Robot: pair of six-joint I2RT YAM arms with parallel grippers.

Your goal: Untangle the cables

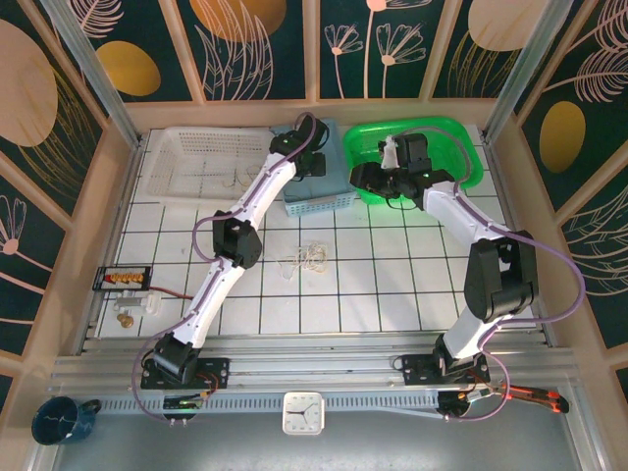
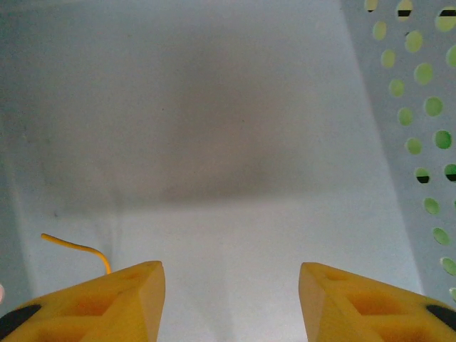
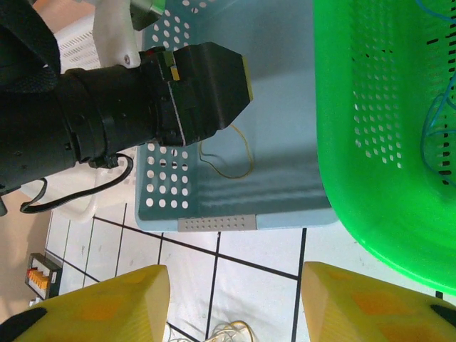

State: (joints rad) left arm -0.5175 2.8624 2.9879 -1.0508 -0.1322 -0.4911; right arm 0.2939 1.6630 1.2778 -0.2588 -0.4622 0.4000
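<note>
Inside the blue basket, the left gripper is held with jaws apart and empty, one yellow cable beside it. Just right of that basket, the right gripper is likewise spread and empty. One blue cable lies in the green basket alongside, and one pale cable tangle on the tiles in front. Three baskets are counted, including the white basket.
</note>
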